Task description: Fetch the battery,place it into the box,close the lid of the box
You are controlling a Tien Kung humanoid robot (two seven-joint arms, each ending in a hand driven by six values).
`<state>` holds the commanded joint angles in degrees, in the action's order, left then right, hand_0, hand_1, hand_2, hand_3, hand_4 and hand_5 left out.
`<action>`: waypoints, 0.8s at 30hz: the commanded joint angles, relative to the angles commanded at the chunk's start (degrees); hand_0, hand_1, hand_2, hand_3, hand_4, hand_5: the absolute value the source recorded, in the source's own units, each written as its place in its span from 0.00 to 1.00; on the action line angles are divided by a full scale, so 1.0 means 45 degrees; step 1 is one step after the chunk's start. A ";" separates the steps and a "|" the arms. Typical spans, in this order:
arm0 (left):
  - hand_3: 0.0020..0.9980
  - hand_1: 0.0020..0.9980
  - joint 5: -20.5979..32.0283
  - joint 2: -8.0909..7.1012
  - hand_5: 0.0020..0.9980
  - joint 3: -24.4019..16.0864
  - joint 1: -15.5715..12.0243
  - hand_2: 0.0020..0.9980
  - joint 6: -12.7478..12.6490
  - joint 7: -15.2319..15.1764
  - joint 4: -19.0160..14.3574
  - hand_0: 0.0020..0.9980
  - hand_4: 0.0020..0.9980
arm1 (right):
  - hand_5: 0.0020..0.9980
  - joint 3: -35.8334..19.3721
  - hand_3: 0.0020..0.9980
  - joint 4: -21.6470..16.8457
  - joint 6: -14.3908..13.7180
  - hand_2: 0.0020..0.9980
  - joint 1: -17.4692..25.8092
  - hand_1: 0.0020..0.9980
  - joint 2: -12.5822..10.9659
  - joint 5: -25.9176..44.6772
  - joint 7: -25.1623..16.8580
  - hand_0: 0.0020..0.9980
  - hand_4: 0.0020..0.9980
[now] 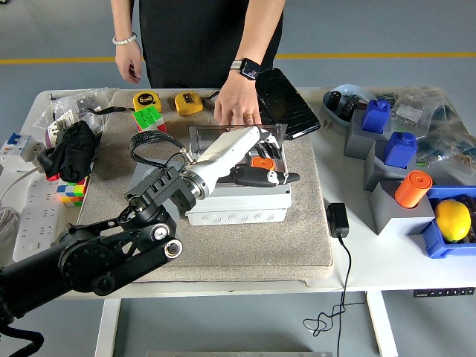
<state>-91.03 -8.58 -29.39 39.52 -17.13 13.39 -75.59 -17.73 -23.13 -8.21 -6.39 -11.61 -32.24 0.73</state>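
The grey box (pixel 238 210) sits on the mat with its clear lid (pixel 212 134) standing up at the far side. An orange battery (pixel 261 161) lies inside it, mostly hidden by my hand. My left hand (pixel 278 165) hovers over the box's far right part, fingers spread and holding nothing, the thumb pointing right past the rim. A person's hand (pixel 238 108) with a watch rests on the lid's top edge. My right arm is out of view.
The grey mat (pixel 297 238) covers the table's middle. Two tape measures (pixel 188 103) and a Rubik's cube (pixel 149 123) lie at the far left, a black device (pixel 286 104) beside the lid. A power adapter (pixel 337 219) and bins with an orange cylinder (pixel 413 188) stand right.
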 joint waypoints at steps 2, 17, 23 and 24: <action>0.49 0.55 0.0401 0.0025 0.62 0.0092 0.0002 0.56 -0.0029 -0.0163 0.0180 0.31 1.00 | 0.58 -0.0022 0.63 -0.0033 0.0002 0.68 -0.0005 0.67 0.0000 -0.0037 -0.0001 0.72 1.00; 0.51 0.66 0.1202 0.0085 0.62 0.0319 0.0003 0.58 -0.0362 -0.0811 0.0772 0.50 1.00 | 0.57 0.0013 0.63 -0.0027 0.0007 0.68 -0.0015 0.67 0.0009 -0.0038 0.0007 0.72 1.00; 0.51 0.65 0.1344 0.0033 0.62 0.0535 -0.0030 0.58 -0.0294 -0.0751 0.1150 0.48 1.00 | 0.57 -0.0064 0.63 -0.0086 0.0003 0.68 -0.0030 0.67 0.0010 -0.0109 0.0003 0.72 1.00; 0.51 0.65 0.1344 0.0017 0.62 0.0540 -0.0038 0.58 -0.0288 -0.0742 0.1204 0.48 1.00 | 0.57 -0.0079 0.63 -0.0096 0.0002 0.68 -0.0029 0.67 0.0010 -0.0123 0.0003 0.72 1.00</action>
<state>-84.98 -8.50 -26.96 39.35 -18.43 10.05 -70.18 -18.09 -23.56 -8.20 -6.53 -11.56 -32.79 0.75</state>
